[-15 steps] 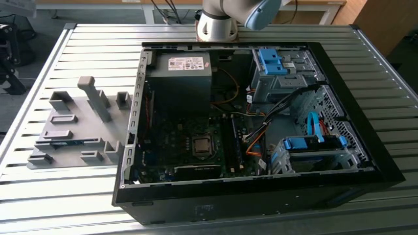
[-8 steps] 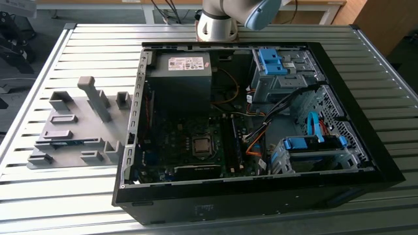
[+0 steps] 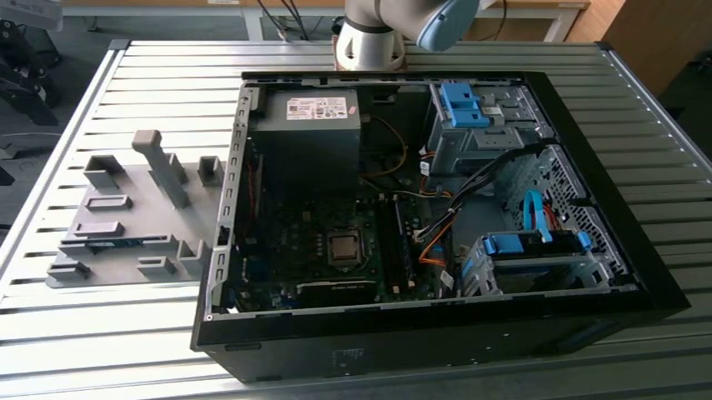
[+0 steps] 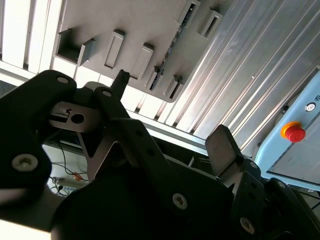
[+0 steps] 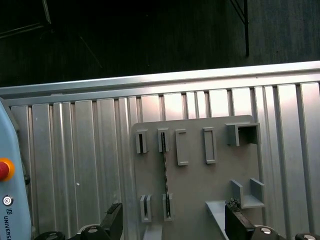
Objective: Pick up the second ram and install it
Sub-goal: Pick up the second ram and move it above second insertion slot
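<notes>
Second ram sits on edge in the grey holder plate, lower left of the plate, at the exterior view's left; a thin blue strip shows between the holder blocks. Plate lies flat on the slatted metal table, just beside the open computer case and outside its wall. Case takes up centre and right of that frame: power supply at upper middle, blue clips at upper right and lower right. Arm rises at top centre behind the case. In both wrist views the ram reads as a narrow dark line seated between two pairs of slot blocks. Claw is released: the two fingertips stand wide apart with nothing gripped between them. It hangs over the holder plate, apart from the ram; in the first wrist view the line of the ram runs into the gap between the fingertips. A red button on a pale blue box shows at the table's edge, well apart from the plate.
</notes>
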You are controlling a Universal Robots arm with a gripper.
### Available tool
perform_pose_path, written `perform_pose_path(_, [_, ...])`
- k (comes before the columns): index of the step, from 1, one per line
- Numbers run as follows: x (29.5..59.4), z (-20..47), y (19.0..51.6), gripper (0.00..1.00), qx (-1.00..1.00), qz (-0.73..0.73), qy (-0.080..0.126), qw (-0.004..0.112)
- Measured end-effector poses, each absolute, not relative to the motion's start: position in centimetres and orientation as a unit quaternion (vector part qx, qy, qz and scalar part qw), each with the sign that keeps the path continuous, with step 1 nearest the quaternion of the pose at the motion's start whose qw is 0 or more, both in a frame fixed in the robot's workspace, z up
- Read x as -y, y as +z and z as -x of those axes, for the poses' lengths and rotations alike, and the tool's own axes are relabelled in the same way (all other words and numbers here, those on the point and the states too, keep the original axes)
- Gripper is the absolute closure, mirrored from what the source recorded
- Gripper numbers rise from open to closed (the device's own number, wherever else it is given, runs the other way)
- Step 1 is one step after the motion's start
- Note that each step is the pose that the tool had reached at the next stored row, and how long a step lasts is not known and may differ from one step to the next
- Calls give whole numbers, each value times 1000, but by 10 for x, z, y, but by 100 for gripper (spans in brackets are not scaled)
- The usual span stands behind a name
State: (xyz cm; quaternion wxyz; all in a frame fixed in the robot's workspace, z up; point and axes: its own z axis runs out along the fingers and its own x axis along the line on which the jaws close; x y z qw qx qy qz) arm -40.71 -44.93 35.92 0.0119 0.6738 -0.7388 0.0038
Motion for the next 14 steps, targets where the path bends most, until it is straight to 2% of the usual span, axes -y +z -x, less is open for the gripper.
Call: perform_pose_path(14, [450, 407, 349, 12, 739, -674, 4, 12])
